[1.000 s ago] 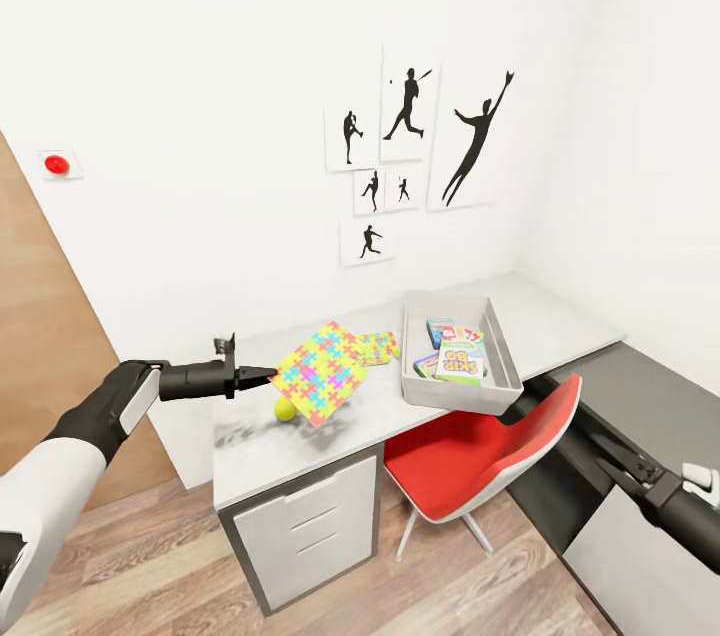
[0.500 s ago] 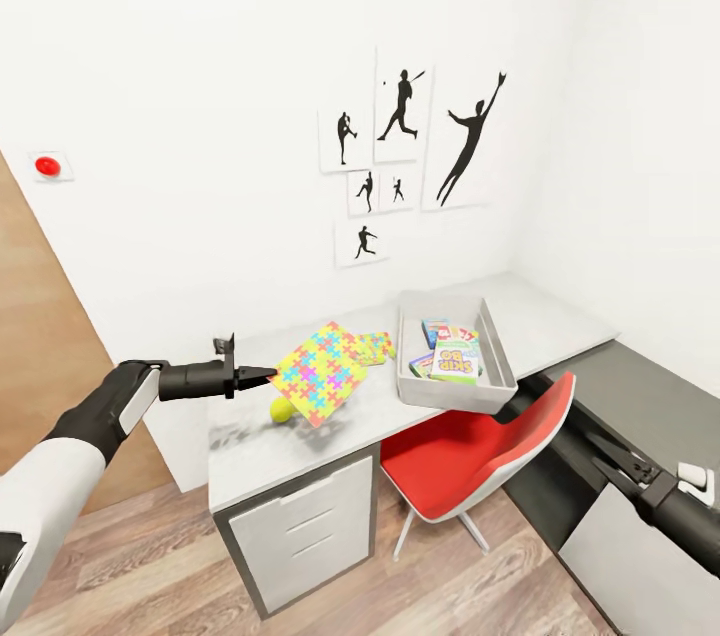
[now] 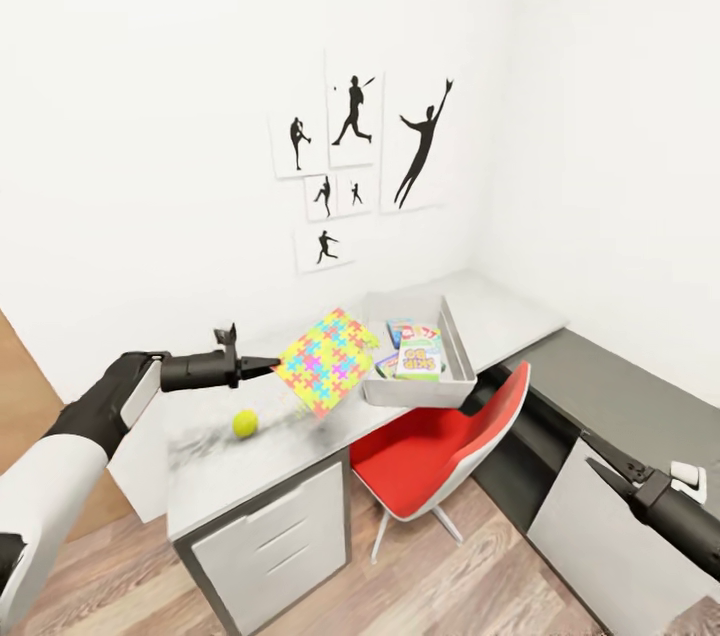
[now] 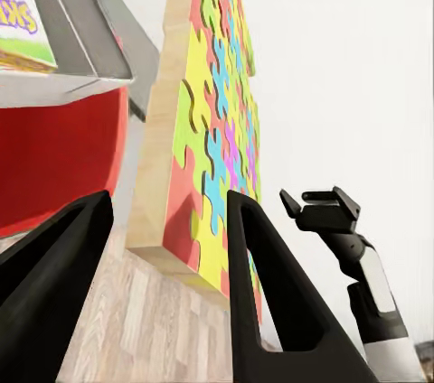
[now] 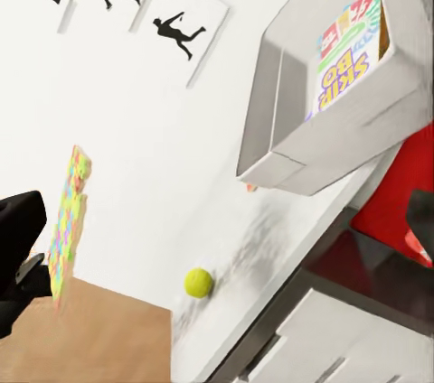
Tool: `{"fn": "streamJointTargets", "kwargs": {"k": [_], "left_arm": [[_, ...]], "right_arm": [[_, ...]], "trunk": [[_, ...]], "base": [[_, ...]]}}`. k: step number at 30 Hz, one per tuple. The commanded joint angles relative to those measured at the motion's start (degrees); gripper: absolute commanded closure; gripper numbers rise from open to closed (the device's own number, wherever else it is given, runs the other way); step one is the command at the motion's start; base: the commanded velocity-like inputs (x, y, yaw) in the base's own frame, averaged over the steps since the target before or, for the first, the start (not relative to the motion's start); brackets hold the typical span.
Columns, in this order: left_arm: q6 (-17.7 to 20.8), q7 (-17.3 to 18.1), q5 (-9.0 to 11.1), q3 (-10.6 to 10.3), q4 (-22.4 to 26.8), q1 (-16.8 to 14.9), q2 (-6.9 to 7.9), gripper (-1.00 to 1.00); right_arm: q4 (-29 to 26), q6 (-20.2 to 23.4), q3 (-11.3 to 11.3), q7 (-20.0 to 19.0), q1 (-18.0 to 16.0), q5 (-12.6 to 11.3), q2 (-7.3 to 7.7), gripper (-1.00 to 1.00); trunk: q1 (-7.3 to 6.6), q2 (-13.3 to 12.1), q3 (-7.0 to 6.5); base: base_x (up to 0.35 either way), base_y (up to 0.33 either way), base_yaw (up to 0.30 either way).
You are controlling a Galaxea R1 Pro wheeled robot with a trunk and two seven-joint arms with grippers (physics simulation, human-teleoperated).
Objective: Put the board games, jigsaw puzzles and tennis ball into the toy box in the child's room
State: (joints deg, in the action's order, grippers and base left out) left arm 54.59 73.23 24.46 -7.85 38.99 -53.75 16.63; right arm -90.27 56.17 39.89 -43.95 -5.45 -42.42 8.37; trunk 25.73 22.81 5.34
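My left gripper [image 3: 268,365] is shut on a corner of a colourful jigsaw puzzle [image 3: 326,361], held tilted in the air above the table [image 3: 225,471], just left of the toy box [image 3: 447,349]. In the left wrist view the puzzle [image 4: 212,121] sits edge-on between the black fingers [image 4: 262,284]. The grey toy box holds board games, with the yellow SKIP-BO box [image 3: 421,353] on top. The tennis ball [image 3: 245,423] lies on the table below my left gripper. My right gripper [image 3: 587,449] hangs open, low at the right, holding nothing. The right wrist view looks onto the toy box [image 5: 307,121] and the ball [image 5: 198,283].
A red chair [image 3: 430,456] is pushed under the table in front of the toy box. A lower dark grey side unit [image 3: 600,381] runs along the right wall. White drawers [image 3: 265,556] stand under the table's left end. Silhouette posters [image 3: 350,146] hang on the wall behind.
The whole view has shifted, so the camera moved. Relative to the table, the held puzzle is now closer to the toy box, and the ball once under it lies in plain sight.
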Motion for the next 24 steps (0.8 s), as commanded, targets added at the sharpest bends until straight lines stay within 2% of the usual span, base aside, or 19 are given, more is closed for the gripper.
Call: {"fn": "streamJointTargets", "kwargs": {"k": [1,5,13,20,24], "left_arm": [[0.38,0.19,0.06,-0.24,1.51,-0.08,0.04,1.00],[0.43,0.25,0.09,-0.13,4.64,-0.14,-0.23,1.00],[0.53,-0.51,0.03,-0.07,5.56,-0.14,-1.75,1.00],[0.43,-0.80,-0.18,0.01,5.52,-0.15,-1.86,1.00],[0.43,-2.03,-0.14,0.15,5.35,-0.13,-1.87,1.00]], "right_arm": [[0.00,0.25,0.08,-0.27,-0.08,0.17,0.01,-1.00],[0.00,0.25,0.10,-0.26,-0.08,0.18,0.00,-1.00],[0.09,0.25,0.32,-0.25,-0.08,0.23,0.07,-1.00],[0.06,0.25,0.30,-0.26,-0.08,0.23,-0.01,-1.00],[0.04,0.25,0.24,-0.26,-0.08,0.23,-0.02,-1.00]], "trunk": [[0.05,0.11,0.09],[0.05,0.11,-0.09],[0.05,0.11,-0.38],[0.05,0.11,-0.40],[0.05,0.11,-0.50]], "base": [[0.169,-0.048,-0.254],[0.213,-0.157,-0.254],[0.044,-0.145,-0.221],[0.001,-0.167,-0.017],[0.000,-0.272,0.141]]}}
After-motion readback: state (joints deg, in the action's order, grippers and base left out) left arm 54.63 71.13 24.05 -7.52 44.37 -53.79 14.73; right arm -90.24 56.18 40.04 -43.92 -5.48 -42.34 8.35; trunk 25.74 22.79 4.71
